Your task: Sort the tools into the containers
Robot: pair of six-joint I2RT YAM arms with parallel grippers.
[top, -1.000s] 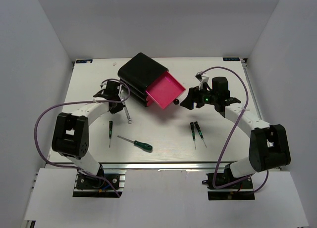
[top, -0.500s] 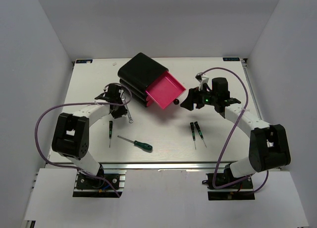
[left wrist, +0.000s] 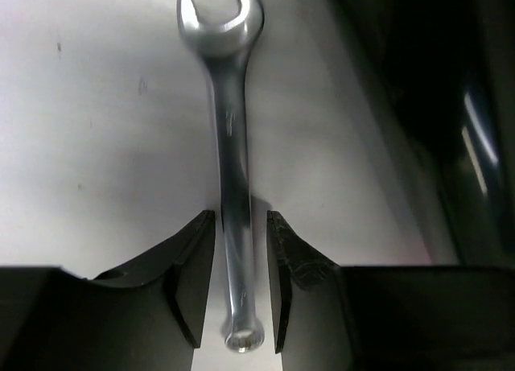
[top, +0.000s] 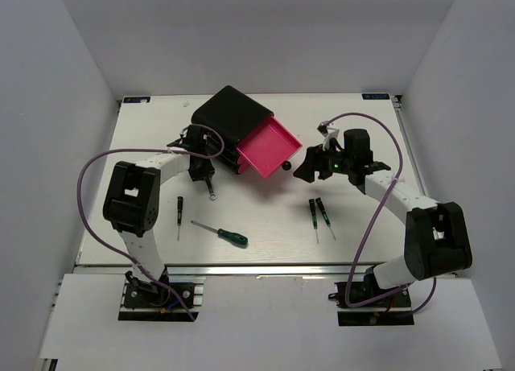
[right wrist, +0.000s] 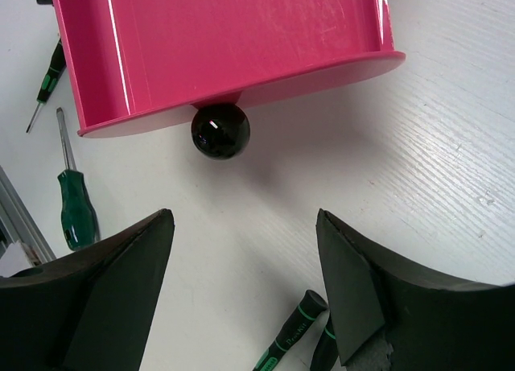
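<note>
Lying flat on the white table (top: 362, 129), the small silver wrench (left wrist: 229, 121) is showing a polished, mirror-bright shaft with an open fork at one end and a small closed ring at the other. It is resting just in front of the black box (top: 228, 117), left of the pulled-out pink drawer (top: 269, 144), whose round black knob (right wrist: 220, 131) is sticking out toward the right gripper (right wrist: 245, 226). The left gripper (left wrist: 240, 242) is straddling the ring end of the shaft, its jaws standing slightly apart with a thin strip of table showing on each side, so they are not pinching the metal. The right gripper is hanging with its jaws spread wide, holding nothing, the knob just ahead of them. From above, the left gripper is covering the far part of the wrench, and the free end is showing as a small round ring; the wrist view is cutting off the tip of the fork at its top edge, and the box beside it is reading only as a dark blur. The wrench's long axis is running straight out along the left gripper's line, fork pointing away from the fingers (left wrist: 193, 282); in the overhead view it is slanting from the box toward the table's near edge, leaning a little to the right.
</note>
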